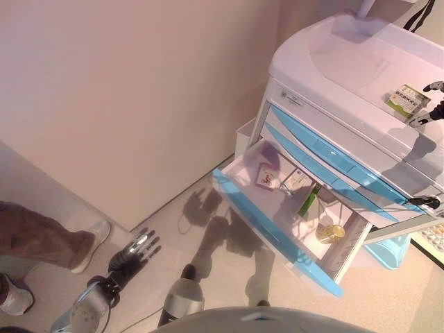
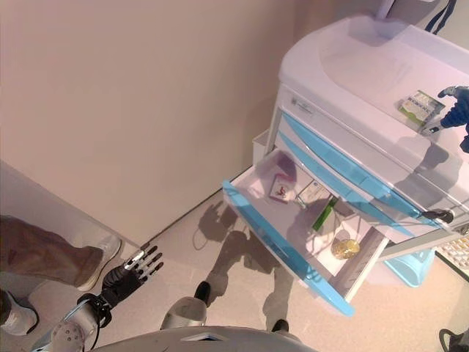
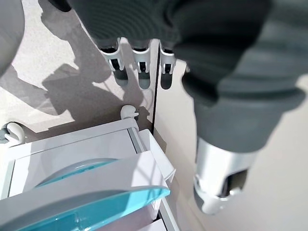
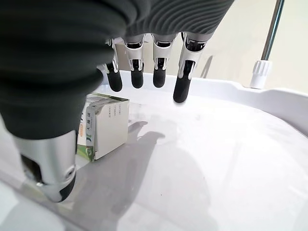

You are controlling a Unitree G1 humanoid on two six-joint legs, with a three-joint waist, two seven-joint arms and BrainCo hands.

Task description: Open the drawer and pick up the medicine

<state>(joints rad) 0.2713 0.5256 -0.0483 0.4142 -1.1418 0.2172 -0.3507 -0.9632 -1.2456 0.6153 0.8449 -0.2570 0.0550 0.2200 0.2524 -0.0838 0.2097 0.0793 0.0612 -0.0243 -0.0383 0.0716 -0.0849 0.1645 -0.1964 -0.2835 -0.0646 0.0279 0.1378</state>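
Note:
A green and white medicine box (image 1: 407, 101) lies on top of the white cart (image 1: 333, 55), near its right edge. My right hand (image 2: 456, 108) hovers just beside it, fingers (image 4: 144, 67) straight and holding nothing; the box (image 4: 103, 125) sits under them, untouched. Below, a blue-fronted drawer (image 1: 274, 229) is pulled out. Inside lie a small pink and white packet (image 1: 266, 175), a white box (image 1: 296, 182), a green box (image 1: 309, 200) and a yellow jar (image 1: 331, 233). My left hand (image 1: 133, 255) hangs low over the floor, open and empty.
The cart has two shut blue drawers (image 1: 326, 156) above the open one and a side bin (image 1: 244, 135). A pale wall (image 1: 139, 90) runs along the left. A person's leg and shoe (image 1: 62, 243) stand at the lower left. A blue bin (image 1: 388, 251) sits beside the cart.

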